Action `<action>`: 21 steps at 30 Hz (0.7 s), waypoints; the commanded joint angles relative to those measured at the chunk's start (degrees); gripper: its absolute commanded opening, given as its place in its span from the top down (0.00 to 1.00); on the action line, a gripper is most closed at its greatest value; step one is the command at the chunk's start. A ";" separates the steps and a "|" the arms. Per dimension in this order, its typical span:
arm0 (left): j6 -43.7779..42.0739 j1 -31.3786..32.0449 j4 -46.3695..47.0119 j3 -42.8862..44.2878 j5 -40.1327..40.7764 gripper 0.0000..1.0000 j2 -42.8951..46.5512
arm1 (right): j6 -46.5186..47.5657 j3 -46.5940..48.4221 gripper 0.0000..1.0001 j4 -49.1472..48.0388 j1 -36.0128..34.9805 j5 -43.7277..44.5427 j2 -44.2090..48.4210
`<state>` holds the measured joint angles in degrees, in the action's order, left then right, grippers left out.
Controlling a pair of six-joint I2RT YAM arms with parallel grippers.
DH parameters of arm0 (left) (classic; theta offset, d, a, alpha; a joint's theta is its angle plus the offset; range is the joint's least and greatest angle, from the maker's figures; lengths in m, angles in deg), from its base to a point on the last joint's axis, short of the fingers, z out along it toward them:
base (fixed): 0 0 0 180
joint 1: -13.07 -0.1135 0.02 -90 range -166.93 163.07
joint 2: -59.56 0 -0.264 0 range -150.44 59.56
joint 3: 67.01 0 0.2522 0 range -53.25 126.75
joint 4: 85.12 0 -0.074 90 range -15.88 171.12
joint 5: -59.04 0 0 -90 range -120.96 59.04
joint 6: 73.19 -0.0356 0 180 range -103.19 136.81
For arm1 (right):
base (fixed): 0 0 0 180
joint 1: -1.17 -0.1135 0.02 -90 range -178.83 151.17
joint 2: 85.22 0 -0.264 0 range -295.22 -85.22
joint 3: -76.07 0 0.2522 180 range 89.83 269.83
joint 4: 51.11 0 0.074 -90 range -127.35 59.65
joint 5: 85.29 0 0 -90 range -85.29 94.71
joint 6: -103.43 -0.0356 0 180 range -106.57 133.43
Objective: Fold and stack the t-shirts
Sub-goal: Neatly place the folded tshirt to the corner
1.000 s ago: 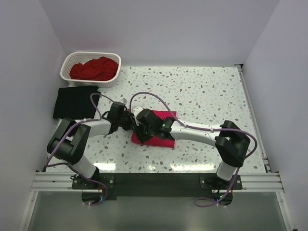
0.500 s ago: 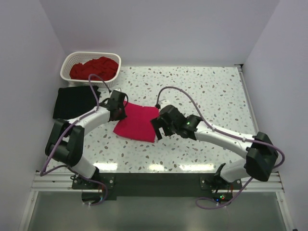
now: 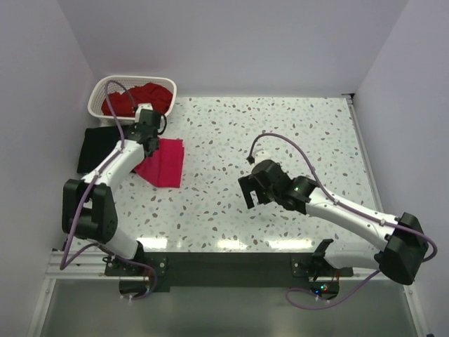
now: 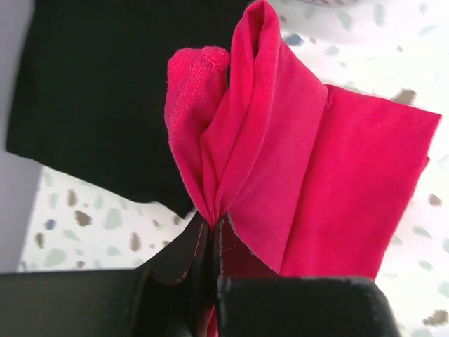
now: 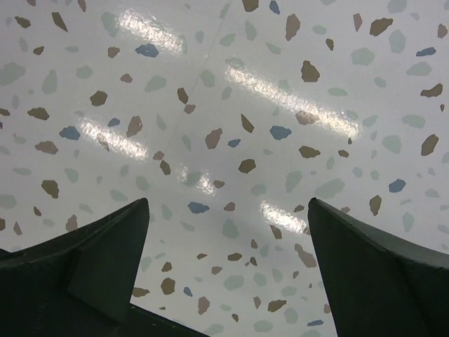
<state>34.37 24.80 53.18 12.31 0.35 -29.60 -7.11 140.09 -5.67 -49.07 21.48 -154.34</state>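
Pinkish-red fabric, the bright t-shirt [image 3: 164, 163], is seen folded into a rough rectangle over the left part of the table [image 3: 295, 133]. Most of it hangs from the left gripper above the speckled surface, while its far left corner is gathered into upright folds. That bunched corner is pinched by the left gripper [image 4: 210, 242], whose jaws are clamped tight on the cloth with only a thin seam of fabric between them. In the left wrist view the raised folds are seen against the black t-shirt [image 3: 102, 149], which is spread flat at the table's left edge, just beside the pinkish-red one; whether the two garments are touching cannot be told, since the arm is in front of the boundary in the overhead view.

Behind the black t-shirt, at the far left corner, the white basket [image 3: 96, 96] is placed, and the darker red t-shirt [image 3: 140, 98] is heaped loosely inside it.

Well apart from all three garments, the right gripper [image 3: 250, 195] is held over bare table near the front centre. Its fingers [image 5: 105, 263] are spread wide, and only speckled surface is seen between them; nothing is grasped.
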 commanded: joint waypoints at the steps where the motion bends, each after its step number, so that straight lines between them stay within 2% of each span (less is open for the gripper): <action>1: -5.43 -2.32 1.58 4.22 6.64 1.00 -1.09 | 0.49 -0.60 0.02 -2.32 -0.12 -0.78 2.41; 14: -14.66 -8.21 4.48 16.25 12.28 1.00 -6.02 | 2.60 -1.04 0.02 -3.82 0.49 -0.60 1.71; 21: -15.01 -13.74 -0.18 24.88 10.96 1.00 -12.08 | 2.96 -1.66 0.02 -4.79 0.67 -0.34 2.15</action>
<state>21.39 13.34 53.18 32.81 8.99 -39.59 -4.96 138.69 -7.94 -48.63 20.26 -152.85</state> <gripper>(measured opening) 0.048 0.985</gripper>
